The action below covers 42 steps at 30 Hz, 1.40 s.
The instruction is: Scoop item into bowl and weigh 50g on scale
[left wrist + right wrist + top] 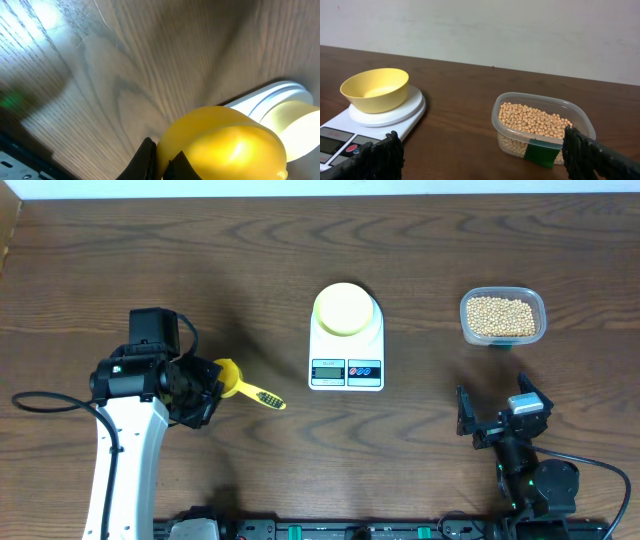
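The beans (pixel 532 120) are hard, light and roll easily, so the left claw (pixel 161 161), closed on the stiff yellow spoon (pixel 225 145), should carry them level; the right claw (pixel 480 160) stands open.

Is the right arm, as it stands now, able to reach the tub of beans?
Probably yes. The right hand is open and empty, facing the tub, with only bare table between them. The scale stands off to the left, out of the way.
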Each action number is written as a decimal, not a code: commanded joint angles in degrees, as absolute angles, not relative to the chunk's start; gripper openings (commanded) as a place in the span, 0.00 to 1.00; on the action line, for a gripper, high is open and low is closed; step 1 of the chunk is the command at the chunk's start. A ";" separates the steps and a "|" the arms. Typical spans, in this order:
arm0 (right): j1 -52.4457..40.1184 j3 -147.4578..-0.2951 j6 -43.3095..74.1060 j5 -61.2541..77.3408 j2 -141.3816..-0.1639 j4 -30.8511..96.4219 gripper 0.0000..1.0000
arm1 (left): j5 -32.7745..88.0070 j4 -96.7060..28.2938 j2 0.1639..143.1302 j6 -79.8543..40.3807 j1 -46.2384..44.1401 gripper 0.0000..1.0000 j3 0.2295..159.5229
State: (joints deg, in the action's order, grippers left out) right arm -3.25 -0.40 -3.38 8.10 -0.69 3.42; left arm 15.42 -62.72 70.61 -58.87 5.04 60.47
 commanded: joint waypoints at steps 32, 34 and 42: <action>-3.86 -0.32 53.78 27.83 -0.38 2.46 0.99 | 16.03 -66.81 70.30 -56.18 4.91 0.07 60.99; -3.84 -0.32 53.84 27.70 -0.38 2.48 0.99 | 16.05 -66.81 70.30 -56.16 4.91 0.07 60.99; -3.84 -0.82 40.29 25.87 -0.73 2.81 0.99 | 16.03 -66.76 70.35 -56.18 4.91 0.07 60.99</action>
